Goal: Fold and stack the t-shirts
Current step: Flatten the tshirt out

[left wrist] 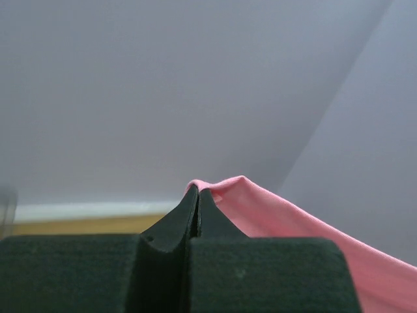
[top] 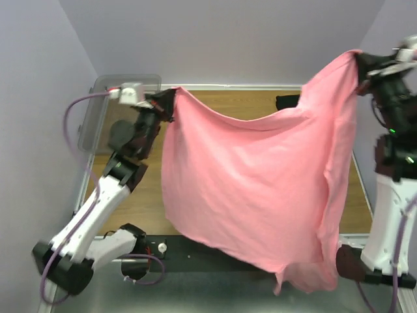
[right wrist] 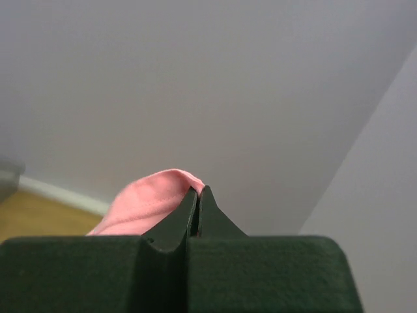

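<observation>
A pink t-shirt (top: 254, 189) hangs spread in the air above the wooden table (top: 143, 195), held up by two corners. My left gripper (top: 171, 104) is shut on its upper left corner; in the left wrist view the cloth (left wrist: 287, 222) runs from the closed fingertips off to the right. My right gripper (top: 358, 62) is shut on the upper right corner, higher up; pink cloth (right wrist: 146, 202) bulges left of its closed fingertips. The shirt's lower edge droops past the table's near edge at the right. A dark folded t-shirt (top: 287, 101) peeks over the sagging top edge at the back.
A clear plastic bin (top: 98, 124) stands at the table's back left, behind the left arm. Lilac walls close in on the left, back and right. The arm bases and a dark rail (top: 195, 251) sit along the near edge.
</observation>
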You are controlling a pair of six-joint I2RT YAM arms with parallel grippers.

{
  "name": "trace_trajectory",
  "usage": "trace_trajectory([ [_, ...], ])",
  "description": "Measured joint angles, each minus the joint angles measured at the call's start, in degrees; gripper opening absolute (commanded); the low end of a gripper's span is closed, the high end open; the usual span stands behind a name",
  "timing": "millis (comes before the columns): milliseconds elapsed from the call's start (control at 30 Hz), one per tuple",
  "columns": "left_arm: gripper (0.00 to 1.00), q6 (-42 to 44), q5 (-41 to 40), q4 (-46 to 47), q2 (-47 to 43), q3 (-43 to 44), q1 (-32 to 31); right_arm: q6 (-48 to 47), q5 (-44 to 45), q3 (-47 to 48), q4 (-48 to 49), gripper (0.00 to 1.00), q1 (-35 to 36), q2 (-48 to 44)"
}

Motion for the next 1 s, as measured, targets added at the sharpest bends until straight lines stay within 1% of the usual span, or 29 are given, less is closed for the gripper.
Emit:
trace_trajectory([
  [33,0.0,0.0,-1.1,-0.1,3.3,-0.9,0.5,-0.6,-0.5,-8.0,1.8,0.01,0.0,-0.2],
  [67,0.0,-0.1,-2.1,-0.4,7.5,-1.6,1.2,-1.1,-0.9,-13.0,3.0,0.01,0.0,-0.2],
  [100,0.0,-0.2,-2.7,-1.2,12.1,-1.7,1.8,-2.1,-1.1,-23.2,6.1,0.01,-0.1,0.4],
  [133,0.0,-0.3,-3.5,-1.6,17.2,-1.2,2.5,-2.9,-1.3,-29.9,7.0,0.0,-0.1,1.1],
  [200,0.0,-0.5,-4.4,-3.9,28.5,0.6,3.5,-4.7,-1.6,-40.0,9.8,0.01,-0.1,4.0],
  [233,0.0,-0.6,-4.8,-5.5,36.4,3.5,3.9,-5.7,-1.6,-44.2,11.2,0.01,-0.1,5.9],
  [300,0.0,-0.5,-5.3,-8.3,45.5,7.6,4.5,-8.1,-2.3,-50.9,13.9,0.01,-0.1,11.9],
  [333,0.0,-0.4,-5.5,-9.8,52.1,11.3,4.7,-8.9,-2.6,-51.9,14.6,0.01,-0.1,14.2],
  [367,0.0,-0.4,-5.5,-11.4,57.0,14.3,4.9,-9.8,-3.0,-52.2,15.8,0.01,-0.1,18.2],
  [400,0.0,-0.3,-5.5,-13.4,61.3,17.7,5.2,-10.3,-3.1,-52.2,16.9,0.01,-0.1,20.2],
  [433,0.0,-0.2,-5.5,-15.0,63.5,19.6,5.2,-10.9,-3.3,-51.6,18.2,0.01,-0.1,23.9],
  [467,0.0,-0.1,-5.5,-15.8,67.6,23.3,5.5,-11.2,-3.4,-50.9,19.1,0.0,-0.1,26.3],
  [533,0.0,0.2,-5.5,-18.6,71.3,27.0,5.8,-11.8,-3.3,-48.8,20.7,0.01,-0.1,30.8],
  [667,0.0,0.9,-5.5,-22.1,72.8,30.9,6.6,-11.9,-3.0,-45.3,22.4,0.01,-0.1,34.5],
  [867,0.0,2.1,-5.4,-23.7,72.9,36.5,8.9,-11.0,-2.4,-38.3,23.4,0.01,-0.1,37.6],
  [933,0.0,2.6,-5.1,-23.4,72.8,36.5,9.6,-10.4,-2.6,-36.1,23.1,0.01,-0.1,38.1],
  [1000,0.0,2.8,-3.8,-22.8,71.9,34.7,10.3,-9.6,-4.0,-34.4,22.4,0.01,-0.1,38.0],
])
